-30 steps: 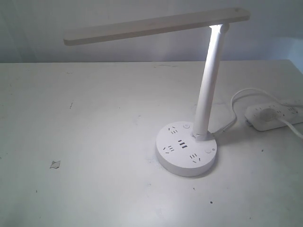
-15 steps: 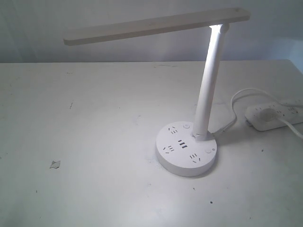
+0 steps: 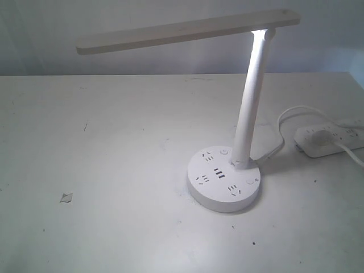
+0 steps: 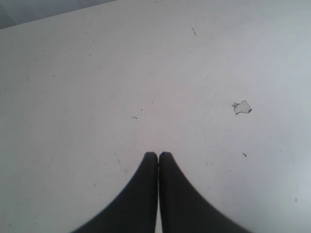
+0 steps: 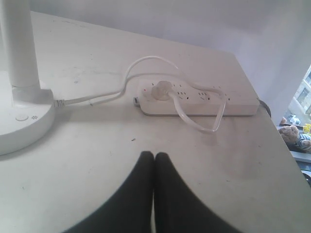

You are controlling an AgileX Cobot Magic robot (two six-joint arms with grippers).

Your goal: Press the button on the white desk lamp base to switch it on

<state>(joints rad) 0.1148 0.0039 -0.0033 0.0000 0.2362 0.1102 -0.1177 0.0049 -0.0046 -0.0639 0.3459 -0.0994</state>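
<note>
The white desk lamp stands right of the table's middle, its slanted pole glowing at the top under the long flat head. Its round white base carries dark socket slots, USB ports and two small round buttons, one at the back and one at the front right. Neither gripper shows in the exterior view. My left gripper is shut over bare table, empty. My right gripper is shut and empty, a short way from the base's edge.
An oblong white power strip lies right of the lamp, with a plug in it and white cables looping to the base. A small torn chip marks the table at the left. The table's right edge is near the strip.
</note>
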